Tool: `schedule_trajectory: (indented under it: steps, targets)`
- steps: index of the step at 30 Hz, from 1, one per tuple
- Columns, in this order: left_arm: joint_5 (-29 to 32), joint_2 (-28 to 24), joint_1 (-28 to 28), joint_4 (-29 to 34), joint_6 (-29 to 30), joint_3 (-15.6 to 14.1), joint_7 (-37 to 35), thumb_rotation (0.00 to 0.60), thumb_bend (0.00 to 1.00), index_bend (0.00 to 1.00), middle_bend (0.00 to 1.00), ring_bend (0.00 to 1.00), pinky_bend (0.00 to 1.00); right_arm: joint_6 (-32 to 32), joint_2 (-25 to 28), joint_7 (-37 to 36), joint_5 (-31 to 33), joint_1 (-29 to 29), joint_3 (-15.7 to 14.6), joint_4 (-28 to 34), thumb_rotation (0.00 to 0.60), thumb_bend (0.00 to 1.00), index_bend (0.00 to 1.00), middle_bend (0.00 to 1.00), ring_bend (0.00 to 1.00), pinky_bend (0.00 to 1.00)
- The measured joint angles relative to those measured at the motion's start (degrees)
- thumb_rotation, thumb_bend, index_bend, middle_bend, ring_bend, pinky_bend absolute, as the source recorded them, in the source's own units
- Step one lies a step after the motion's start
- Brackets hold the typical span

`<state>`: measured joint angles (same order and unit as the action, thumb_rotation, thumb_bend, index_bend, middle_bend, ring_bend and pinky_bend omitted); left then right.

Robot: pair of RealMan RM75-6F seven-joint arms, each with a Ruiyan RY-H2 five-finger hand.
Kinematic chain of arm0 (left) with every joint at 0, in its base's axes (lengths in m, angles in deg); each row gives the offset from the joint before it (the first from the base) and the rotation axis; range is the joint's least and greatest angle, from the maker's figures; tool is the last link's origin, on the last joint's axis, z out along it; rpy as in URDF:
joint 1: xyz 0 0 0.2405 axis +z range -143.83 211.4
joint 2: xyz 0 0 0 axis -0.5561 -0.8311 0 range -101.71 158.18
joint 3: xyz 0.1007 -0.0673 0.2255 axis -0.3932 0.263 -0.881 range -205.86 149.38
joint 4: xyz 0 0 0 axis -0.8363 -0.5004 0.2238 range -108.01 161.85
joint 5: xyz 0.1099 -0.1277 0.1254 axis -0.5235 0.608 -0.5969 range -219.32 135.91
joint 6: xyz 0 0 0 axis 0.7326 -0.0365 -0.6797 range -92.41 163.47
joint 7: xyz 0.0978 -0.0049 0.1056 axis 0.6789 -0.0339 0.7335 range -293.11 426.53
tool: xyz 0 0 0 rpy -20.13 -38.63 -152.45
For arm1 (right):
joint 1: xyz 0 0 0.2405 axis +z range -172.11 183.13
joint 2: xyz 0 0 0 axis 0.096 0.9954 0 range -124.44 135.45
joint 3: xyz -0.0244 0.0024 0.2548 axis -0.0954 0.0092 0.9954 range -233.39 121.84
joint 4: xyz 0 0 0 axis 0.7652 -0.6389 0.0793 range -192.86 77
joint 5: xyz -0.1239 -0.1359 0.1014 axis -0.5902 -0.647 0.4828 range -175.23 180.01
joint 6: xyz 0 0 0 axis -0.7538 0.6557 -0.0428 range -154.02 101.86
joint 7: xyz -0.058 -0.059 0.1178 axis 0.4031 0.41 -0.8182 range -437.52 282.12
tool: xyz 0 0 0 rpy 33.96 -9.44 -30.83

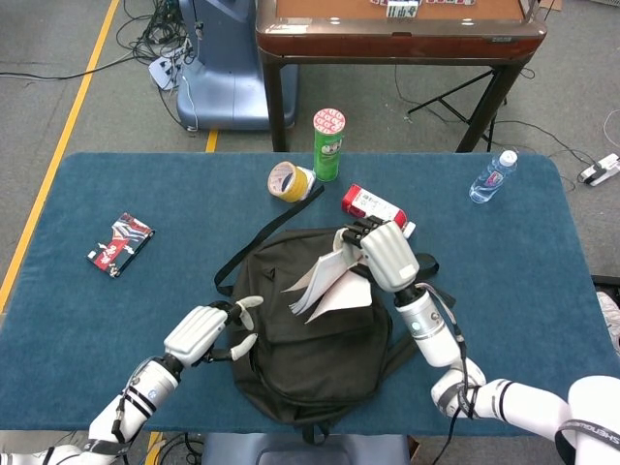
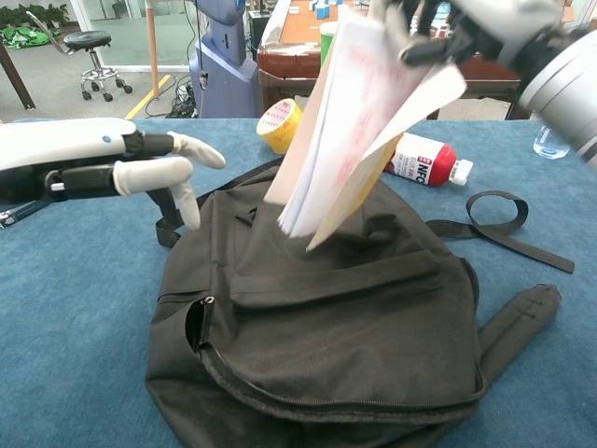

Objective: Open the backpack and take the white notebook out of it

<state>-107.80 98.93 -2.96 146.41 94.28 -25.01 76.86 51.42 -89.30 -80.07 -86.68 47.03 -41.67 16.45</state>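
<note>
The black backpack (image 1: pixel 308 334) (image 2: pixel 326 308) lies flat in the middle of the blue table, its flap down over the opening. My right hand (image 1: pixel 386 254) (image 2: pixel 476 28) holds the white notebook (image 1: pixel 325 281) (image 2: pixel 350 121) in the air above the pack; its pages hang fanned downward. My left hand (image 1: pixel 205 332) (image 2: pixel 103 166) hovers at the pack's left edge with fingers spread, holding nothing.
Behind the pack stand a green canister (image 1: pixel 328 144), a yellow tape roll (image 1: pixel 288 180) and a red-and-white bottle (image 1: pixel 374 208) (image 2: pixel 424 159). A water bottle (image 1: pixel 492 177) is at the far right, a small printed packet (image 1: pixel 120 244) at the left. A pack strap (image 2: pixel 508 231) trails right.
</note>
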Motion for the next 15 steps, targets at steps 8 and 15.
schedule_trajectory:
  steps: [8, 15]
  targets:
    - [-1.3, -1.8, 1.2, -0.5, -0.5, -0.5, -2.7, 0.179, 0.37, 0.13, 0.37, 0.34, 0.20, -7.1, 6.5, -2.2, 0.5, -1.0, -5.8, 4.3, 0.600, 0.32, 0.02, 0.14, 0.09, 0.13]
    - [-2.3, -3.3, 2.2, -0.4, -0.8, -0.8, -4.7, 0.188, 0.37, 0.13, 0.36, 0.33, 0.20, -11.3, 21.6, -0.6, 1.3, -3.5, -9.5, 16.3, 0.600, 0.25, 0.00, 0.07, 0.01, 0.06]
